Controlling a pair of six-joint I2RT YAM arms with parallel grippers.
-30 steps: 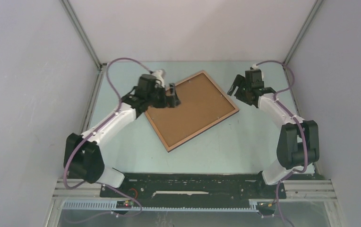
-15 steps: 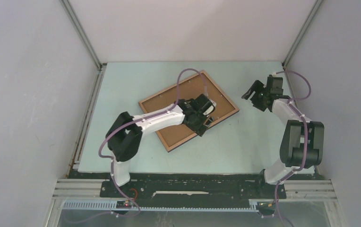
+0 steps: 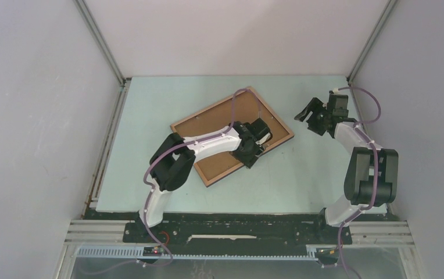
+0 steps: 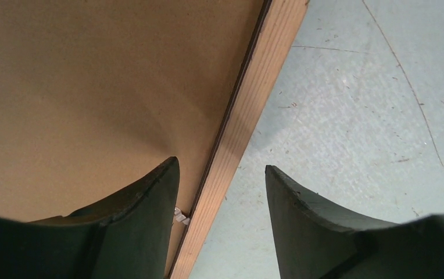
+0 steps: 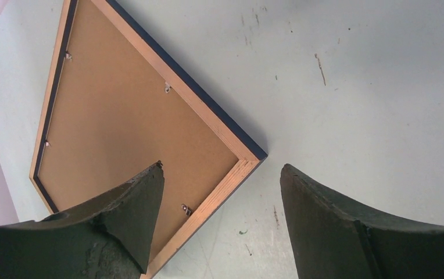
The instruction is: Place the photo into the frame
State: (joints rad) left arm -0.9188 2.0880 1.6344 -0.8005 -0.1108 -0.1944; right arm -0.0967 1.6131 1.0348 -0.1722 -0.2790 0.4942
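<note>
Brown fibreboard faces up: the photo [image 3: 211,121] lies back-up inside the frame [image 3: 283,127], which rests flat and skewed on the pale green table [image 3: 301,174]. The frame's wooden face is upward, and a navy edge shows along its outside in the right wrist view. We see the left arm [image 3: 208,142] stretched across the board, with the left gripper [image 3: 252,156] low over the frame's near-right rail. Its jaws stand apart and hold nothing (one finger [image 4: 144,203] over the fibreboard, the other over bare table). The rail runs between them, and a small white tab [image 4: 180,216] sits just beside the inner finger. The right gripper [image 3: 304,111] hangs off the frame, near its right corner, spread wide and empty above the table. Through its wrist camera we make out more such tabs along the board's inner edge.
</note>
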